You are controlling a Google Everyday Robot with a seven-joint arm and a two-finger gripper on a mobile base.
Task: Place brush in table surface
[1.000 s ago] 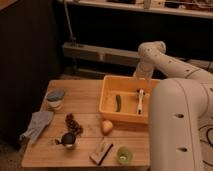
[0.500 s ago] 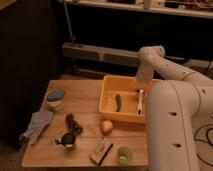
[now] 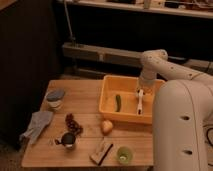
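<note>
Hanging from the end of the white arm (image 3: 155,62), the hand (image 3: 142,89) sits over the right half of the yellow bin (image 3: 108,95), directly above the far end of the brush (image 3: 140,104). The state of the hand cannot be told: wide, narrow or closed on the brush are all possible. Hand and brush tip meet in this view, but contact cannot be confirmed.

The brush lies inside the bin, running from far to near along the right side. It is not on the wood of the bench (image 3: 82,95). A small green vegetable (image 3: 118,103) lies in the same bin, to the left of the brush and apart from it.

The bin rests on the far right part of the bench. Just in front of its near wall lies a round yellowish fruit (image 3: 106,126). Nearer the front edge are a tan block (image 3: 101,150) and a green cup (image 3: 124,155).

On the left half are:
- a dark bunch of grapes (image 3: 72,122);
- a metal cup (image 3: 67,140);
- a grey cloth (image 3: 36,125) at the left edge;
- a lidded bowl (image 3: 55,97) farther back.

The white robot body (image 3: 182,125) fills the right side of the view.
</note>
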